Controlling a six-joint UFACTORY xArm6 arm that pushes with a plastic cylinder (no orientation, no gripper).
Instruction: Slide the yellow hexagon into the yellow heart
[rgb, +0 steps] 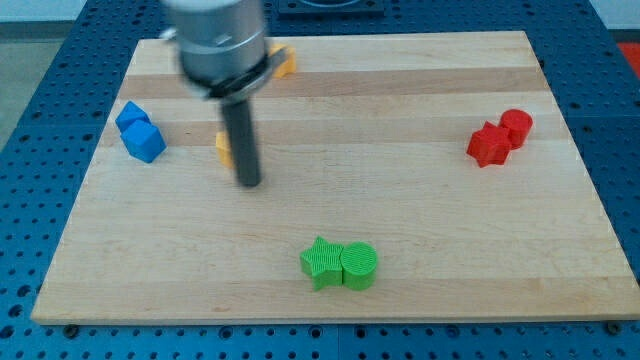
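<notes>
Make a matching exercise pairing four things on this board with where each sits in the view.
Things:
1. blue blocks
2. red blocks
3. green blocks
4. my tip

Places:
A. near the view's bottom, about mid-width
B. the view's right side
C. the view's left edge of the board
D. just right of and below a yellow block that the rod mostly hides

Pairs: 1-C, 2-B, 3-A, 4-D
</notes>
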